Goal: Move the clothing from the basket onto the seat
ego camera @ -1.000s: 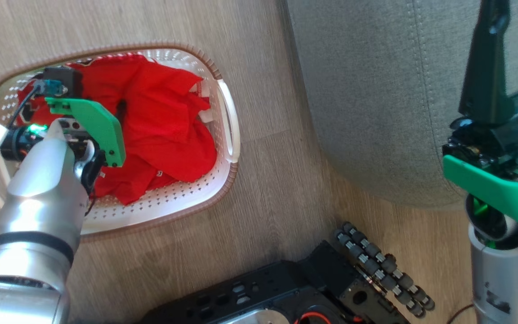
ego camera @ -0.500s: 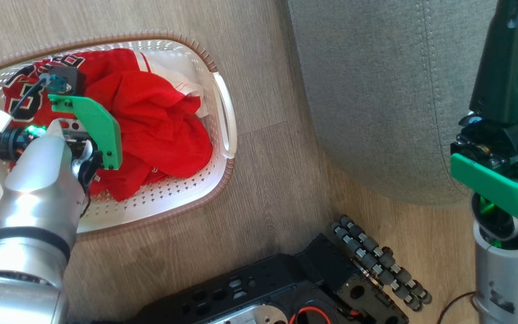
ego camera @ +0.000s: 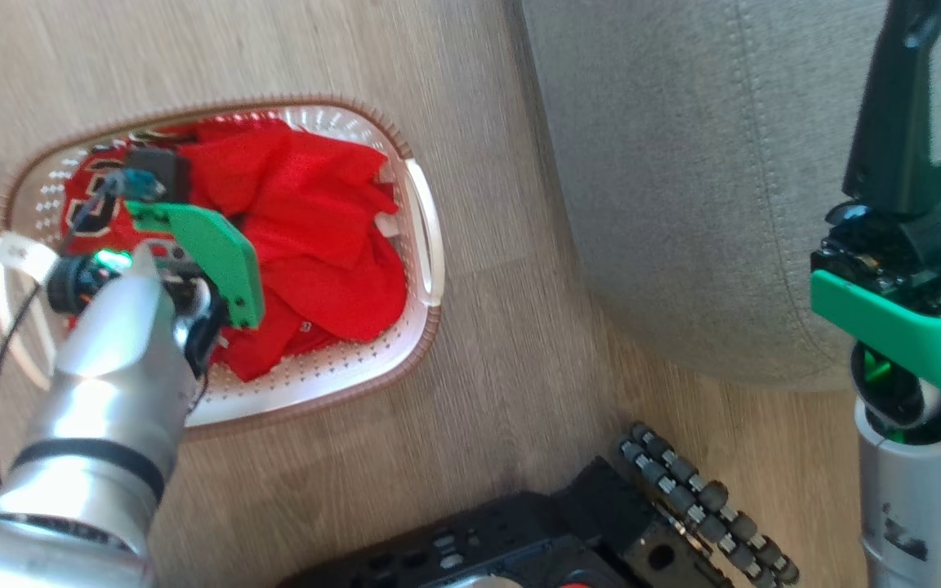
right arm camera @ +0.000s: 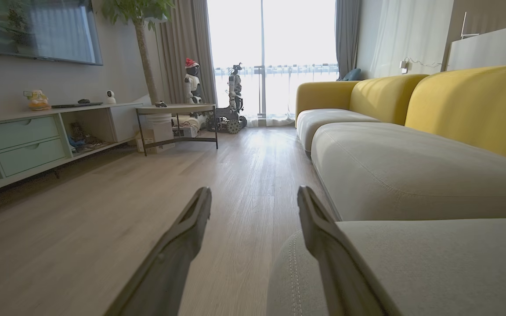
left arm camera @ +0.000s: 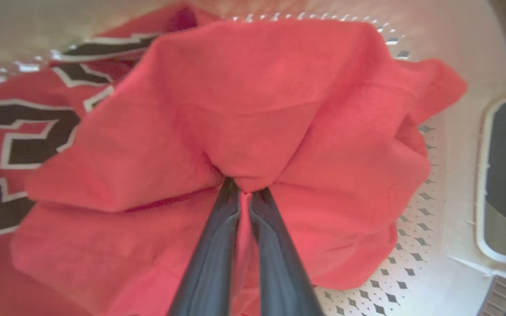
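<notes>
Your left hand pinches the plain red garment in the basket at centre-left; the seat lies upper right.

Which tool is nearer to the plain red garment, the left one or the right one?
Left. The left tool is shut on the plain red garment inside the basket; the right tool is open, far from it, at the seat's edge.
</notes>
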`<state>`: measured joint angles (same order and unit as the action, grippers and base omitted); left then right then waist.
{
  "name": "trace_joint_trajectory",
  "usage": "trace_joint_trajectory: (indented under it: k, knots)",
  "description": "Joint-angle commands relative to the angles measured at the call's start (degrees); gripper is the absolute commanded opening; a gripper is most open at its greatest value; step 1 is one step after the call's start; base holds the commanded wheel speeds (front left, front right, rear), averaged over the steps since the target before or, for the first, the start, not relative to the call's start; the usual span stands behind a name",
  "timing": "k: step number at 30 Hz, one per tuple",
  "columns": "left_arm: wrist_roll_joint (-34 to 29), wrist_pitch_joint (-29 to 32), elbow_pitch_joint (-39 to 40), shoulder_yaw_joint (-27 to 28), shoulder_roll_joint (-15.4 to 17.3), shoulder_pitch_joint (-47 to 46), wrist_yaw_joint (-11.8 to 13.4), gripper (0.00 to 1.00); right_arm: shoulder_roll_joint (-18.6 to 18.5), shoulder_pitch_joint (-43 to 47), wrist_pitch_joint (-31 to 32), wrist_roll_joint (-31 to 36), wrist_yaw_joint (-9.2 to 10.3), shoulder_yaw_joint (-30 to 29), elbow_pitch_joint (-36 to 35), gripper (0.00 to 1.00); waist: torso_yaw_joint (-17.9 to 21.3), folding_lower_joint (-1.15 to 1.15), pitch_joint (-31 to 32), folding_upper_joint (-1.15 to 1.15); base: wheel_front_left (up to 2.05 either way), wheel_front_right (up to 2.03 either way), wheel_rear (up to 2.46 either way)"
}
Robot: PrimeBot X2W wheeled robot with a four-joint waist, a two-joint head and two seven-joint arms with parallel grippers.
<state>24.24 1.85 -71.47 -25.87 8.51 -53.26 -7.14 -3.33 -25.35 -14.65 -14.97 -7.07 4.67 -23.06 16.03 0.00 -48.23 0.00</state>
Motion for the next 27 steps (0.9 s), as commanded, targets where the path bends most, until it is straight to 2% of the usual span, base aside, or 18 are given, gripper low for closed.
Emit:
trace_joint_trajectory:
  k: [1,14,27]
  knots:
    - [1.08,-1.31,1.86,-0.39,0.65,2.89,-0.34,0.0,0.46,1.83,-0.35,0.81,-0.42,0.87,-1.19,1.0,-0.88,0.0,3.17,0.0,0.0,0.0,0.0]
    - [9.26,-11.36,10.93,-10.11,0.19,12.1,-0.35,0.0,0.46,6.06,-0.35,3.5,-0.42,1.0,4.11,1.0,-5.01,0.0,19.39,0.0,0.0,0.0,0.0]
    - [14.91,-15.78,19.07,-15.75,2.35,17.07,-0.35,0.0,-1.44,11.93,-0.35,2.63,-0.42,1.1,7.89,1.0,-8.25,0.0,32.26,0.0,0.0,0.0,0.0]
